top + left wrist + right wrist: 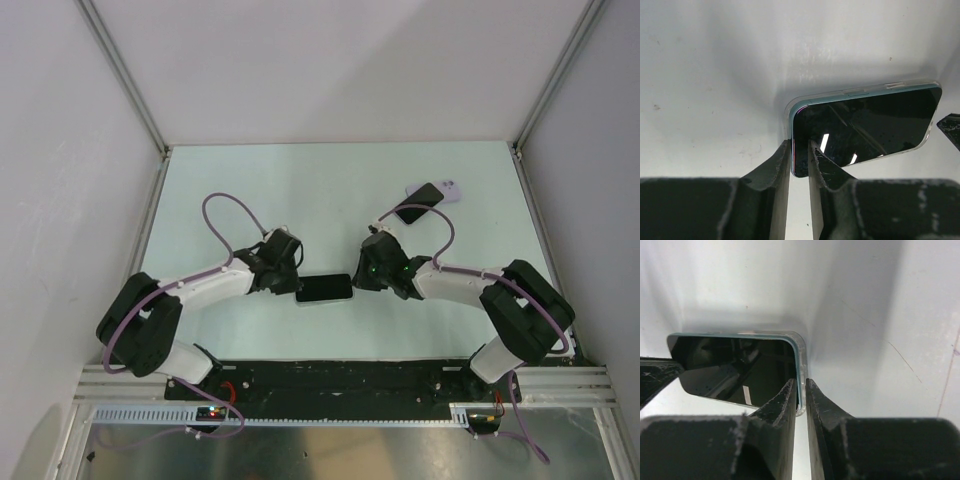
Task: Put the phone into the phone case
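I see the phone [324, 288] screen-up on the table [300, 190] between the arms, seemingly seated in its clear case [865, 91]; left gripper [799, 155] and right gripper [800, 390] are each at one end, jaws nearly closed; uneven squeezing could, I judge, pop a corner free or skid it.

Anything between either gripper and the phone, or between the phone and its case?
Nothing visible. The left gripper and right gripper are each at an opposite end of the phone. The clear case rim already wraps the phone's visible edges, so it looks seated or close to it.
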You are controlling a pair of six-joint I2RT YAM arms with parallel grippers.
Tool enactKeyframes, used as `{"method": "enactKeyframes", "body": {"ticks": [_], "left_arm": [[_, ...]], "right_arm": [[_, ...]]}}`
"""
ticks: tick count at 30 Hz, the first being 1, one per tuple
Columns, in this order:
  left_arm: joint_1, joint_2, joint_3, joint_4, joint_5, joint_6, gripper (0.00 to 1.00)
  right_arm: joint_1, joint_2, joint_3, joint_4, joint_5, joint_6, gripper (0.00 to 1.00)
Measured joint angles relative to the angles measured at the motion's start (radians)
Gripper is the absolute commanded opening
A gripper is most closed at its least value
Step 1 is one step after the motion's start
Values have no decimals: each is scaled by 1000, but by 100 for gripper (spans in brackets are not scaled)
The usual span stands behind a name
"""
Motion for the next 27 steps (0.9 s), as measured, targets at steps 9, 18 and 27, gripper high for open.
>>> {"method": "enactKeyframes", "body": {"ticks": [9, 18, 27], "left_arm": [[0, 5, 0, 9, 6, -6, 23], [0, 10, 0, 14, 14, -6, 19], [-22, 20, 7, 12, -7, -18, 9]], "right_arm": [[10, 0, -12, -84, 86, 3, 11], [53, 13, -13, -61, 91, 5, 11], [66, 40, 18, -73, 115, 6, 11]]}}
